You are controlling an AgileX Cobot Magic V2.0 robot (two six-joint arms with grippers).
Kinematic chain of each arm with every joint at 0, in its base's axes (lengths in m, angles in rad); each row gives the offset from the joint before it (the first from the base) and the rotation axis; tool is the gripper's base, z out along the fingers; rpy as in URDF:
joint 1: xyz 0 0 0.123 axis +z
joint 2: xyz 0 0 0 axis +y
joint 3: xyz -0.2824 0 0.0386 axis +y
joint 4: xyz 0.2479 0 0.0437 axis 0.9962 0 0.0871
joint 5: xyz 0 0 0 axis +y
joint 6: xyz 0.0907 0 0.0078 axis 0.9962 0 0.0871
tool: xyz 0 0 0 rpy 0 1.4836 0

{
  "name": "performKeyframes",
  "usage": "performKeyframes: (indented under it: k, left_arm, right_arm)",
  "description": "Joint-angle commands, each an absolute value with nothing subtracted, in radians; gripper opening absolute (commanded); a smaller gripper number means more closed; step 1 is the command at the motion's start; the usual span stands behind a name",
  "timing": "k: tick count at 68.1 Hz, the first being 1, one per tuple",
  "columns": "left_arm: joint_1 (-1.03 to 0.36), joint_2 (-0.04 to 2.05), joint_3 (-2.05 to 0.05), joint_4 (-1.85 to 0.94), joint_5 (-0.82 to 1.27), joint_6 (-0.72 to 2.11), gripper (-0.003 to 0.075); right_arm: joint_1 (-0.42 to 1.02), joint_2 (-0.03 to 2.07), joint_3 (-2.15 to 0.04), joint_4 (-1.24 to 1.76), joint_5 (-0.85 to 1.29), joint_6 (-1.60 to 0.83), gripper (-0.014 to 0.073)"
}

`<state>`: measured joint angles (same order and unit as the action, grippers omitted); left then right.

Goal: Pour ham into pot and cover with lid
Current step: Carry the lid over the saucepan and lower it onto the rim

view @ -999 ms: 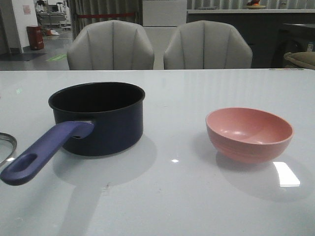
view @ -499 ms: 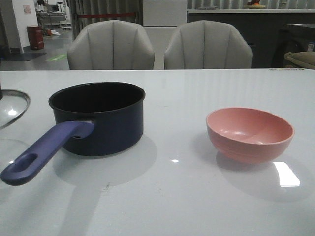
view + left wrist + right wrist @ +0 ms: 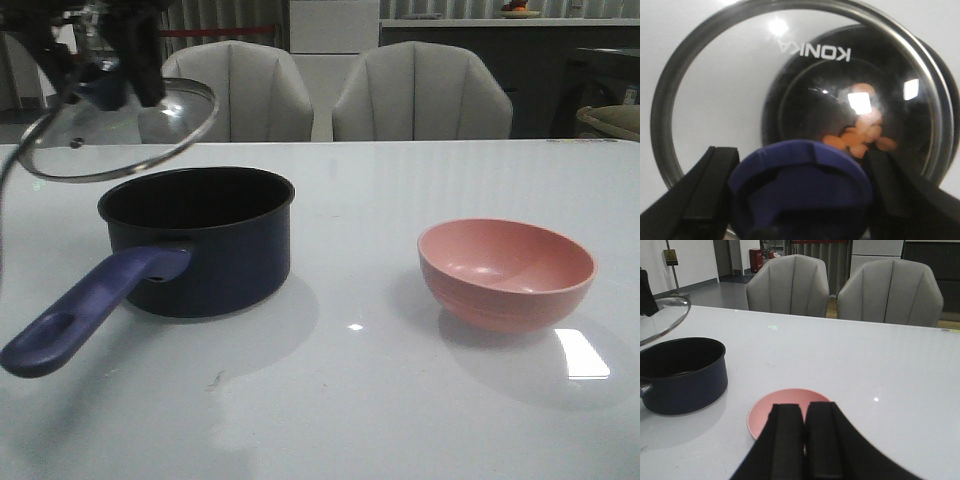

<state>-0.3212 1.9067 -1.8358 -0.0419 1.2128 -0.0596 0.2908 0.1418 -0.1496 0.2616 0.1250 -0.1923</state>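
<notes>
On the pale worktop (image 3: 380, 400), the lid (image 3: 110, 135), a second ago at the left edge, now hangs tilted above the pot (image 3: 200, 240) holding ham (image 3: 860, 140), knob pinched by left pincer (image 3: 800, 200); right pincer (image 3: 805, 440) pressed together; covering imminent.

- Black right gripper (image 3: 803, 440), fingers pressed together, nothing between them.
- Pink round bowl (image 3: 774, 412) just behind the fingers.
- Dark navy saucepan (image 3: 682, 374) nearby on white table (image 3: 880, 375).
- Clear glass lid (image 3: 662, 317), tilted, above saucepan's edge.
- Two grey chairs (image 3: 787, 285) behind table.
</notes>
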Motion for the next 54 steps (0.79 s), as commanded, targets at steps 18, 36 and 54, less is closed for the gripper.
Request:
performKeyframes:
  k: [18, 36, 54]
  left_arm:
    - [-0.385, 1.995, -1.991, -0.072, 1.268, -0.065, 0.0292]
    - [-0.387, 2.015, -1.991, -0.105, 1.262, -0.065, 0.0292]
    - [-0.391, 2.015, -1.991, -0.111, 1.268, -0.065, 0.0292]
  right_arm:
    - [0.294, 0.151, -0.177, 0.266, 0.047, -0.201, 0.015]
    - [0.294, 0.151, -0.177, 0.266, 0.048, -0.201, 0.015]
    - [0.294, 0.151, -0.177, 0.266, 0.048, -0.201, 0.015]
